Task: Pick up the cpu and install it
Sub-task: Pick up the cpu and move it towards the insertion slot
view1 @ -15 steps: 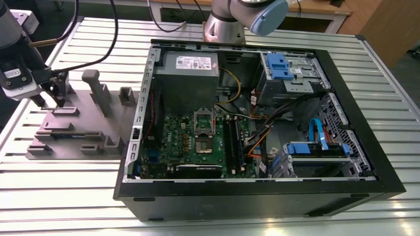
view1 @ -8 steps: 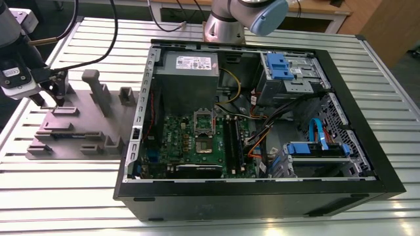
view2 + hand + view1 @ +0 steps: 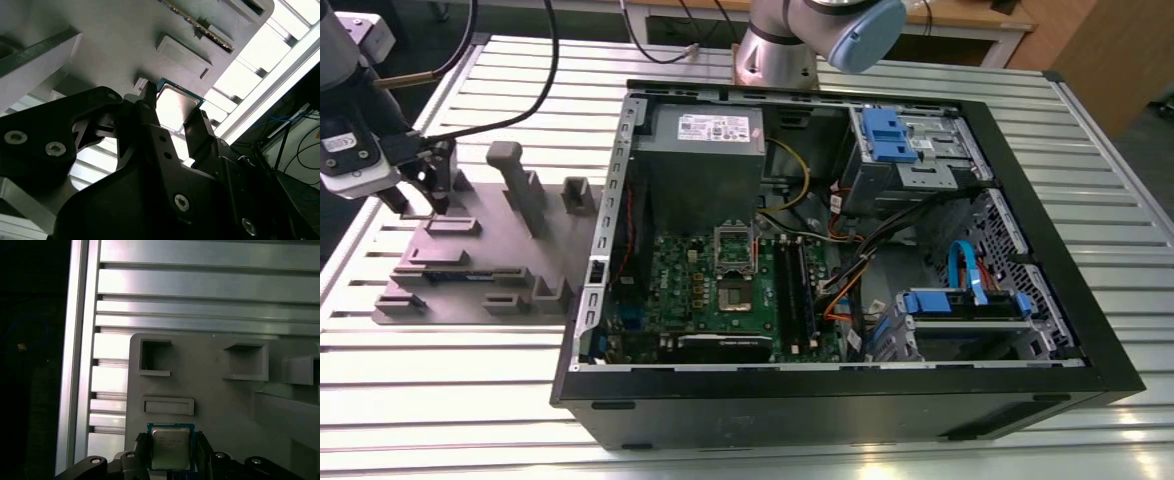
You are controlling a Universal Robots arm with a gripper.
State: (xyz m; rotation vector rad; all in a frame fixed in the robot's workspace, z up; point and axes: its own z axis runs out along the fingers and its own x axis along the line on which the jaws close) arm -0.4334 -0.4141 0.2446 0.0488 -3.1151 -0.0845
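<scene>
Currently the gripper (image 3: pixel 424 198) is hanging over the grey fixture (image 3: pixel 467 265) at the exterior view's left, beside the open computer case (image 3: pixel 720 400). In the first wrist view its fingers (image 3: pixel 142 450) are pinching the cpu (image 3: pixel 170 447) on two opposite sides, silver top facing the camera. Cannot tell if the chip is clearing the fixture.
</scene>
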